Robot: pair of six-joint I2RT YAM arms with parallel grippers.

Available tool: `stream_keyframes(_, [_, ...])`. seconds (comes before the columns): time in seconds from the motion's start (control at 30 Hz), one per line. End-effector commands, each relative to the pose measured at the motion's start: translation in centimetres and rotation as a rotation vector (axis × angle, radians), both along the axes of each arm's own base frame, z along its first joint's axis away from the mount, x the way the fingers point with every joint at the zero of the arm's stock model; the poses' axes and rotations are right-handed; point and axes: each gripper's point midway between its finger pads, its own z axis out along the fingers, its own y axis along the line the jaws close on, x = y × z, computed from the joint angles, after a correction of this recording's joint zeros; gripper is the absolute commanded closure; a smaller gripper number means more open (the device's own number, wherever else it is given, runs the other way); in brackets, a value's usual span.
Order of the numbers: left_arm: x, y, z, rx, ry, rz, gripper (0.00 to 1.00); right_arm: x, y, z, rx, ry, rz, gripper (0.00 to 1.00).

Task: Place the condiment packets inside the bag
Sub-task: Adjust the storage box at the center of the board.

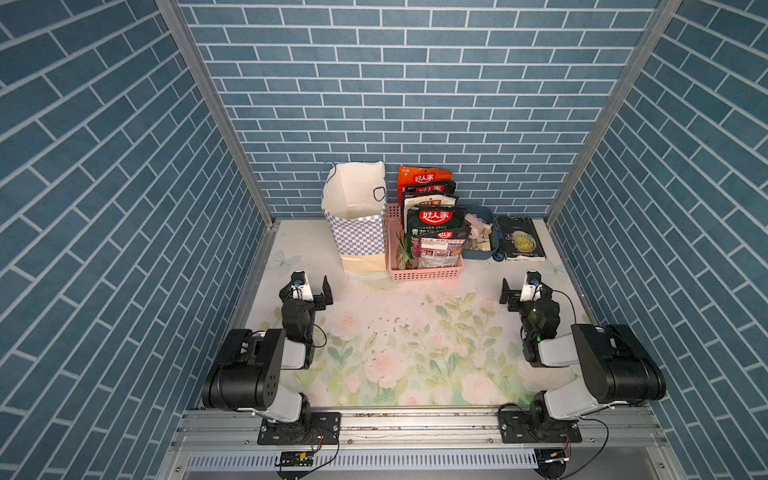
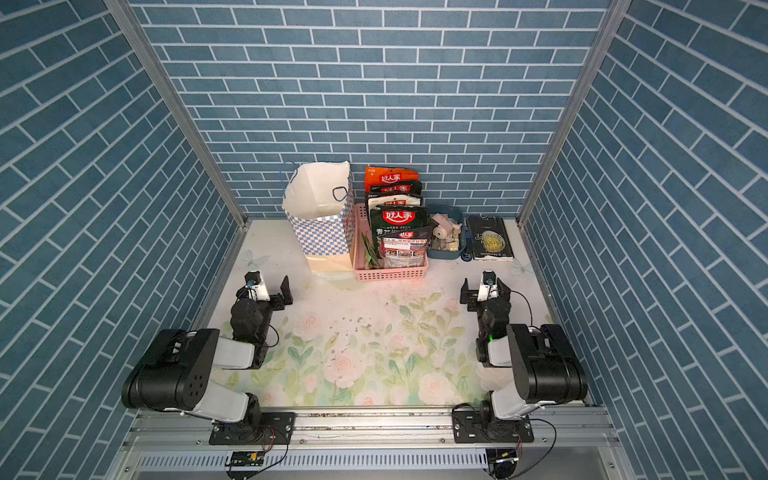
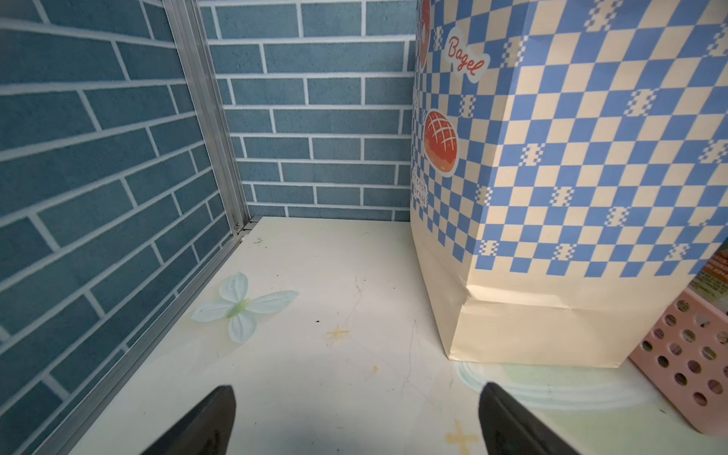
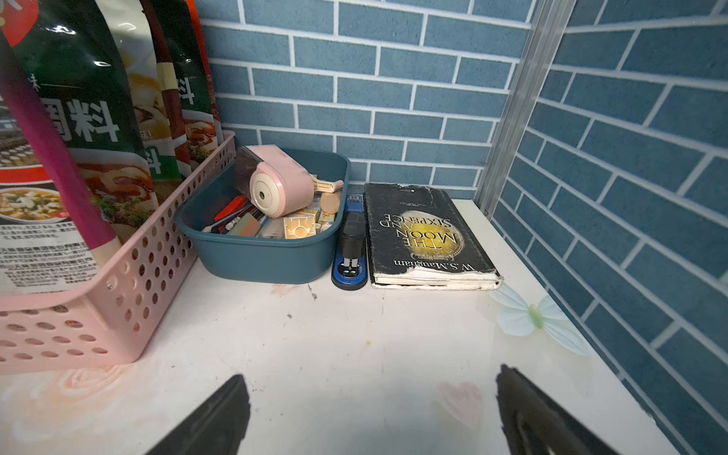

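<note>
**Colleague:** Where are the condiment packets [image 1: 434,226] standing?

**Me:** I am seeing them upright in the pink basket [image 1: 428,273], one behind the other. Their faces are turning to the arms and their long axis is pointing up. None is showing inside the bag [image 1: 358,237], as far as I can see its white inside.

**Colleague:** And the bag?

**Me:** It is standing open just beside the basket, on the basket's left, near the back wall. On the other side the blue tub [image 1: 482,247] and the black book [image 1: 519,239] are lying; I am leaving those alone.

**Colleague:** Your hands?

**Me:** Both are hanging low over the worktop [image 1: 415,320], well apart from the basket, and holding nothing. The left hand [image 1: 309,291] is spread wide and facing the bag's lower corner. The right hand [image 1: 525,293] is spread wide too. It is looking toward the tub and book, with the packets ahead and to its left.

**Colleague:** Which is nearer?

**Me:** I am judging the right hand a little nearer. It should be going forward, leftward and up to the top edges, because the packets are rising well above the basket rim.
</note>
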Motion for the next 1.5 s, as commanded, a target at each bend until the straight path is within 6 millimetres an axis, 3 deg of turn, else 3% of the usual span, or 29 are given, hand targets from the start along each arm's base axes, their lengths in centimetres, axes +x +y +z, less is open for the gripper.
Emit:
stream_keyframes(0.0, [0.1, -0.3, 0.1, 0.007, -0.003, -0.011, 0.00, -0.1, -0.2, 0.3, -0.004, -0.018, -0.007, 0.00])
stream_keyframes(0.4, [0.1, -0.2, 0.1, 0.006, -0.004, -0.009, 0.00, 0.0, -0.2, 0.2, -0.002, -0.012, -0.005, 0.00])
stream_keyframes(0.5, [0.4, 1.3, 0.6, -0.019, 0.032, 0.083, 0.00, -0.3, -1.2, 0.9, 0.009, -0.027, -0.062, 0.00])
stream_keyframes(0.63, [1.2, 4.2, 5.1, -0.057, 0.029, 0.259, 0.00, 0.5, -4.0, 4.3, 0.056, 0.021, -0.240, 0.00])
stream_keyframes(0.73, [1.0, 6.5, 8.9, -0.174, 0.021, 0.404, 0.00, 1.2, -4.3, 6.8, 0.097, 0.129, -0.280, 0.00])
stream_keyframes(0.83, [2.2, 6.1, 12.0, -0.268, 0.095, 0.368, 0.00, 2.0, -1.7, 9.2, 0.119, 0.221, -0.137, 0.00])
stream_keyframes(0.93, [4.1, 3.9, 14.3, -0.307, 0.206, 0.248, 0.00, 2.4, 0.9, 11.2, 0.171, 0.289, -0.012, 0.01])
stream_keyframes(1.03, [5.6, 0.8, 16.3, -0.368, 0.313, 0.095, 0.00, 2.8, 2.7, 11.6, 0.286, 0.389, 0.022, 0.08])
stream_keyframes(1.17, [6.4, -2.3, 18.3, -0.423, 0.363, -0.068, 0.00, 3.2, 6.1, 9.9, 0.358, 0.534, 0.061, 0.10])
stream_keyframes(1.37, [5.5, -2.6, 20.2, -0.448, 0.293, -0.076, 0.00, 5.2, 12.9, 6.2, 0.357, 0.708, 0.113, 0.13])
stream_keyframes(1.47, [4.5, -2.7, 19.7, -0.459, 0.287, -0.081, 0.00, 6.3, 14.4, 3.9, 0.398, 0.784, 0.069, 0.14])
